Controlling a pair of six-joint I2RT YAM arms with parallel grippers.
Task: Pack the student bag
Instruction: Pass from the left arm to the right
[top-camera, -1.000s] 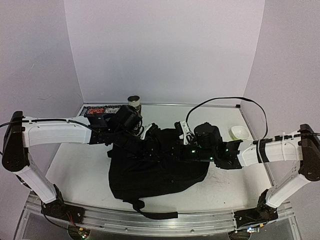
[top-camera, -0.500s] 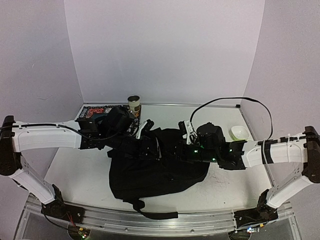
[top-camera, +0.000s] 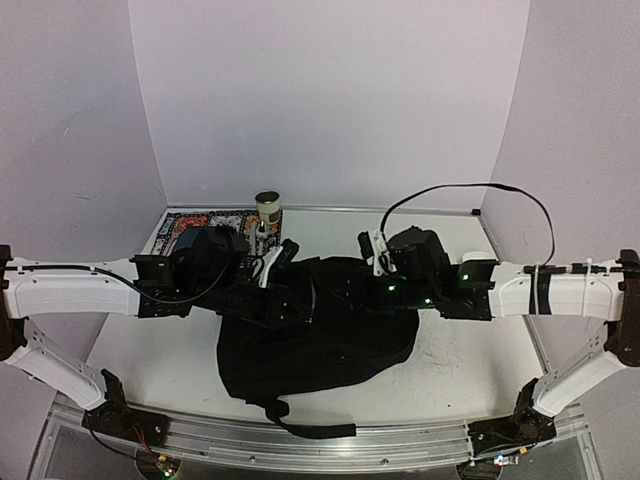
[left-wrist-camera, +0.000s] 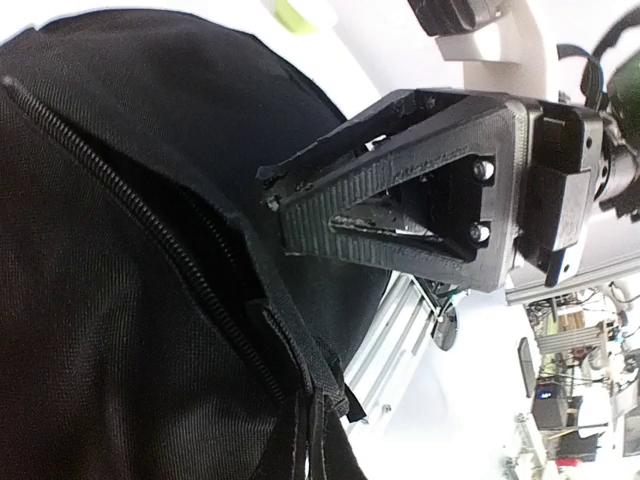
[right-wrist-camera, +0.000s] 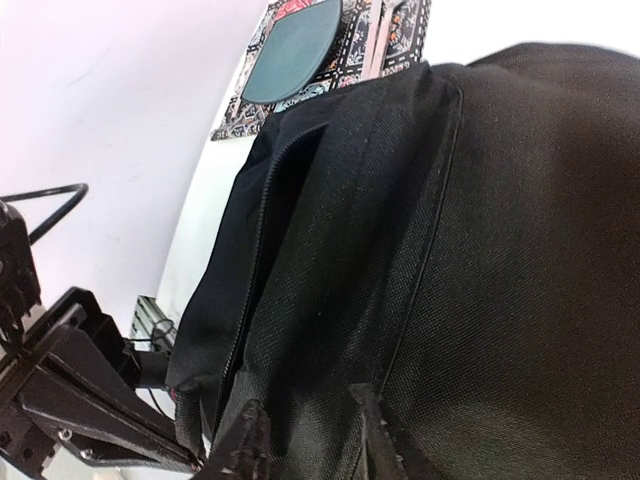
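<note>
The student bag (top-camera: 310, 335), a large floppy black backpack, lies in the middle of the table with a strap trailing toward the front edge. My left gripper (top-camera: 281, 262) is near the middle of the bag, shut on the fabric beside the zipper (left-wrist-camera: 150, 230). My right gripper (top-camera: 372, 274) rests on the bag's upper right part. Its fingertips (right-wrist-camera: 240, 440) stand apart, with the bag's cloth (right-wrist-camera: 480, 250) lying between and under them. The zipper slit (right-wrist-camera: 272, 200) gapes open a little. The left wrist view shows the right gripper (left-wrist-camera: 275, 190) just above the bag.
A patterned mat (top-camera: 195, 221) at the back left carries a dark teal oval plate (right-wrist-camera: 290, 60). A small can (top-camera: 268, 210) stands at the back wall. A black cable (top-camera: 450, 195) loops over the right arm. The aluminium rail (top-camera: 400, 445) runs along the front.
My left arm has drawn back to the left and its gripper has shut on the bag's fabric. My right gripper has gone from shut to open and shifted slightly toward the back.
</note>
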